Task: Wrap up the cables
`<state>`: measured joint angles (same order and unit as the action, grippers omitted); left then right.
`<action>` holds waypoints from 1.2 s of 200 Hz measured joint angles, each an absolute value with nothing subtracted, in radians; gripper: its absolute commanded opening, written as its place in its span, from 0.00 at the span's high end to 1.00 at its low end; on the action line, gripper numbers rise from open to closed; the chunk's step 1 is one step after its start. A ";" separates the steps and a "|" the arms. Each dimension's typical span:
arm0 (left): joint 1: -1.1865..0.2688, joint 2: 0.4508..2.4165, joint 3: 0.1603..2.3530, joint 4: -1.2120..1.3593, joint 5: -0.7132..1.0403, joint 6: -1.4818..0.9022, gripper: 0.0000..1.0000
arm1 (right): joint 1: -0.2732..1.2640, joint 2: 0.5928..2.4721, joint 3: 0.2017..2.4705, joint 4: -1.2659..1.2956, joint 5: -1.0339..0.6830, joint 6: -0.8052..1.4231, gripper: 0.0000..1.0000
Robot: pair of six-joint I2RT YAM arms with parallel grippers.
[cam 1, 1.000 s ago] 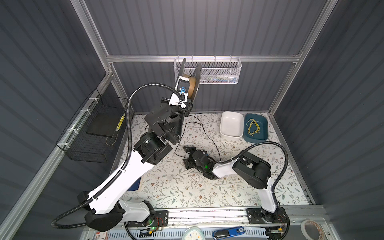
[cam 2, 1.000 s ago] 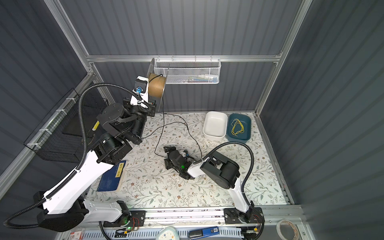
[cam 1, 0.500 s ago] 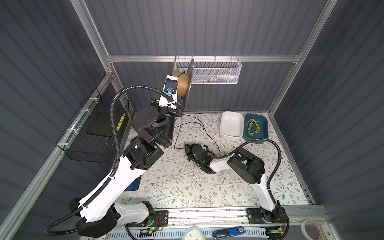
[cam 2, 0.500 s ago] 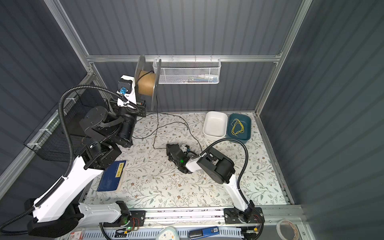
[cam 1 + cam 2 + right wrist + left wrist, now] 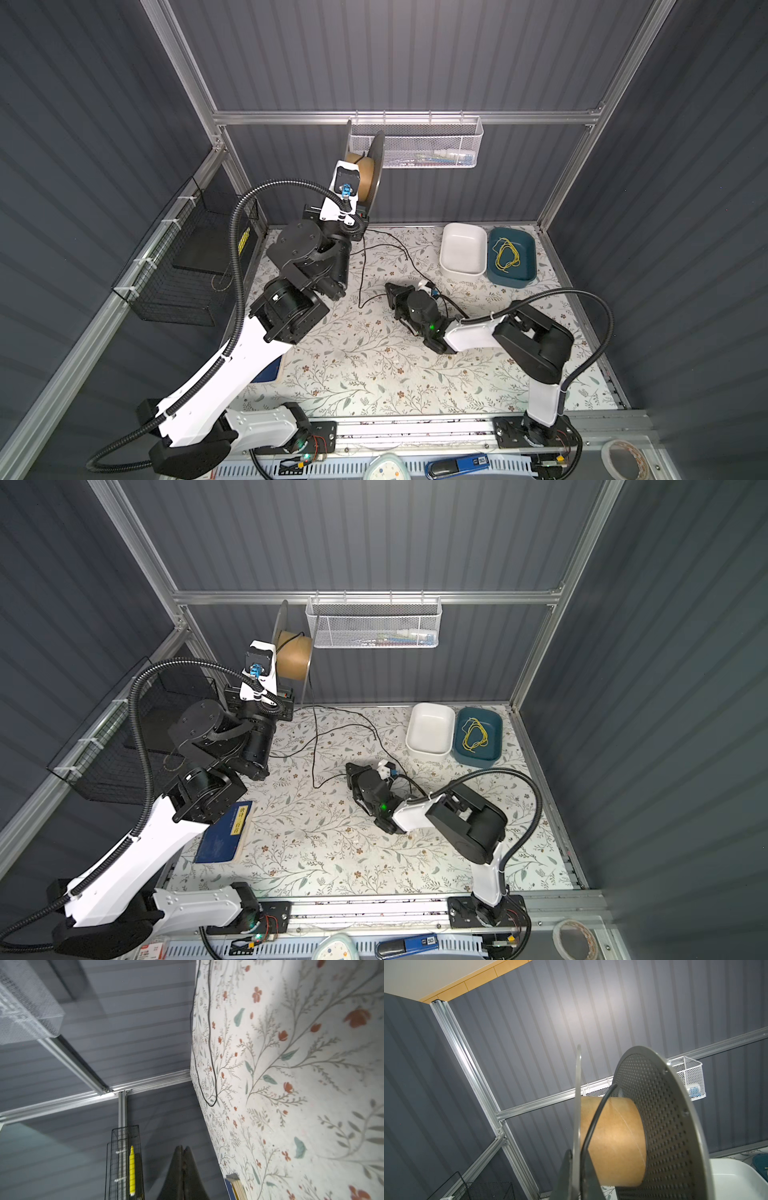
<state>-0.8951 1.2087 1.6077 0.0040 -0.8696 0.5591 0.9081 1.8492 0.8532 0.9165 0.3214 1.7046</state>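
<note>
Right gripper (image 5: 182, 1150): jaws are being shown fully together, rolled on edge just above the floral mat (image 5: 291, 1084). No cord is being seen between the pads (image 5: 174, 1176) in the right wrist view. In both top views a strand is being run right up to the tips, so a pinch can't be confirmed.

Left gripper (image 5: 577, 1163): is being clamped on the thin near flange (image 5: 578, 1084) of the spool (image 5: 664, 1126), which is being held high by the back wall, axis roughly level.

Cable (image 5: 360, 270): one turn is being carried over the cardboard core (image 5: 612, 1136), slanting from the far flange toward the clamped flange and down past the left fingers (image 5: 592, 1184). Whether it's being nipped there too can't be told. From the spool it's being dropped to the mat. The bulk is being left in loose loops between the left arm and the right gripper, with one strand passing near the white tray (image 5: 462, 271) toward the right wrist. Winding is being judged as barely begun.

Risks:
- If nothing is being gripped on the right, no tension is being fed in. Turns would likely be laid slack and thrown over a flange edge.
- The single turn isn't visibly anchored, so a tug could pull it off the core.
- The strand by the right wrist could be dragged or snagged once that arm is moved.
- The spool is being held by a thin rim only, so cable pull could lever it round in the jaws.
</note>
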 measured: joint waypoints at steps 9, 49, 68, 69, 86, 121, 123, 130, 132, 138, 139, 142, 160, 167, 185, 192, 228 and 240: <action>-0.895 1.209 1.608 0.010 -0.881 0.567 1.00 | 0.919 1.793 0.806 0.918 0.323 1.657 1.00; -0.894 1.224 1.589 0.085 -0.941 0.611 1.00 | 1.015 1.570 0.622 0.871 0.344 1.473 1.00; -0.885 1.245 1.559 0.111 -0.959 0.617 1.00 | 1.032 1.416 0.582 0.794 0.374 1.362 1.00; -0.884 1.247 1.556 0.112 -0.959 0.617 1.00 | 1.032 1.409 0.582 0.790 0.375 1.356 1.00; -0.865 1.269 1.521 0.112 -0.967 0.605 1.00 | 1.041 1.253 0.580 0.733 0.410 1.250 1.00; -0.785 1.298 1.409 0.077 -0.953 0.495 1.00 | 1.048 0.975 0.580 0.638 0.453 1.066 1.00; -0.779 1.298 1.400 0.076 -0.950 0.488 1.00 | 1.048 0.963 0.580 0.631 0.454 1.056 1.00; -0.759 1.299 1.367 0.067 -0.948 0.461 1.00 | 1.048 0.928 0.580 0.611 0.458 1.025 1.00; -0.755 1.299 1.361 0.064 -0.946 0.456 1.00 | 1.048 0.918 0.580 0.606 0.461 1.017 1.00; -0.741 1.300 1.333 0.054 -0.942 0.433 1.00 | 1.047 0.893 0.580 0.590 0.466 0.989 1.00; -0.739 1.301 1.327 0.051 -0.941 0.429 1.00 | 1.047 0.888 0.581 0.586 0.467 0.983 1.00; -0.734 1.302 1.314 0.045 -0.938 0.418 1.00 | 1.047 0.876 0.582 0.576 0.471 0.965 1.00; -0.709 1.312 1.247 0.007 -0.926 0.364 1.00 | 1.047 0.829 0.593 0.531 0.484 0.872 1.00; -0.707 1.317 1.229 -0.012 -0.921 0.343 1.00 | 1.047 0.819 0.607 0.512 0.488 0.831 1.00; -0.707 1.324 1.177 -0.054 -0.886 0.289 1.00 | 1.021 0.815 0.678 0.458 0.471 0.738 1.00; -0.708 1.324 1.159 -0.073 -0.873 0.271 1.00 | 0.996 0.819 0.718 0.437 0.455 0.712 1.00; -0.709 1.322 1.081 -0.189 -0.810 0.203 1.00 | 0.808 0.895 0.966 0.371 0.312 0.637 1.00; -0.714 1.322 1.070 -0.241 -0.794 0.177 1.00 | 0.757 0.937 1.042 0.365 0.255 0.626 1.00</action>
<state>-0.7139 1.3224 1.0698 -0.2405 -0.7940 0.1772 0.7574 0.9371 1.0416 0.3649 0.2554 0.6262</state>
